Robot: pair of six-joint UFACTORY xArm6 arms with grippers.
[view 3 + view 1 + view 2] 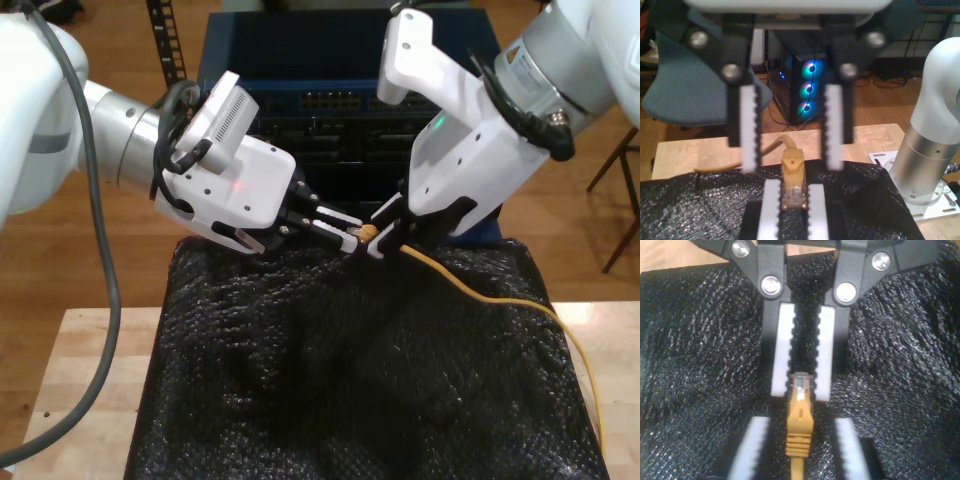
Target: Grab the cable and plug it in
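Note:
The cable [500, 298] is thin and orange-yellow and trails off over the black cloth toward the exterior view's right. Its orange boot [800, 425] ends in a clear plug [800, 385]. My second gripper [800, 392], on the arm at the exterior view's left [352, 240], is shut on the plug's tip. My first gripper [792, 166], on the arm at the exterior view's right [385, 245], stands open. Its toothed pads [750, 125] straddle the boot [791, 167] without touching it. The two grippers meet nose to nose well above the cloth.
Crinkled black cloth [330, 380] covers the raised block on the wooden table [80, 380]. A dark rack unit with rows of ports [330, 100] stands behind the grippers. The first wrist view shows a white arm base [930, 150], a blue chair [695, 95] and a lit computer tower [810, 90].

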